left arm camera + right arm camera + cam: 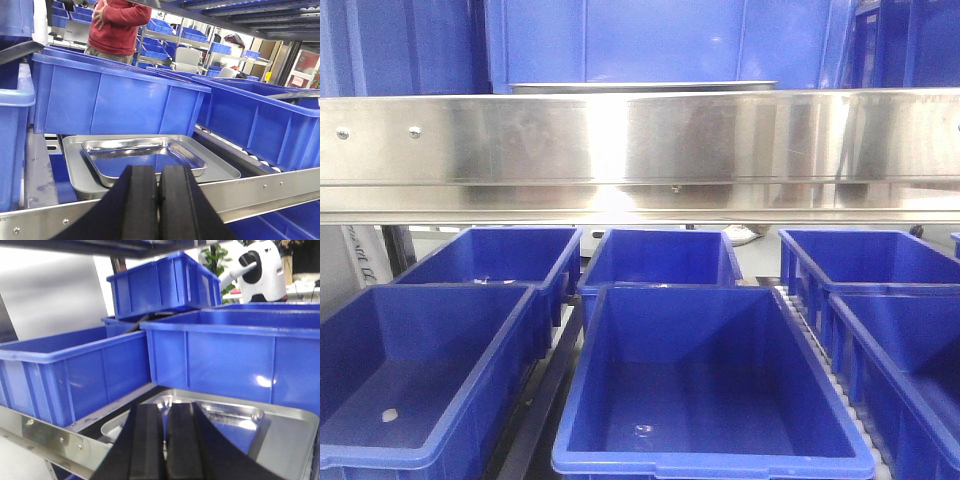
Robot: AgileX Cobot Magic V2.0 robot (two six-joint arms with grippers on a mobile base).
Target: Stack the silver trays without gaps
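In the front view, blue bins (pixel 430 385) are sitting in rows below a long steel rail (pixel 640 150) that is crossing the whole frame. Above the rail, at 12 o'clock, a thin silver edge of a tray (pixel 640 87) is showing in front of another blue bin (pixel 660 40); neither claw is appearing in this view.

In the left wrist view, the left claw (pixel 159 200) is sitting at 6 o'clock with its two black pads pressed together and nothing between them. Just past it, toward 12 o'clock, a small tray (pixel 145 157) is lying inside a large tray (pixel 220 172), tilted a little and not squared to its sides. A blue bin (pixel 115 97) is standing behind them, and a person in red (pixel 117 25) is standing at 11 o'clock.

In the right wrist view, the right claw (pixel 162 445) is sitting at 6 o'clock, pads nearly touching and gripping nothing. Behind it the small tray (pixel 235 415) is resting in the large tray (pixel 290 440), under a blue bin (pixel 235 357).
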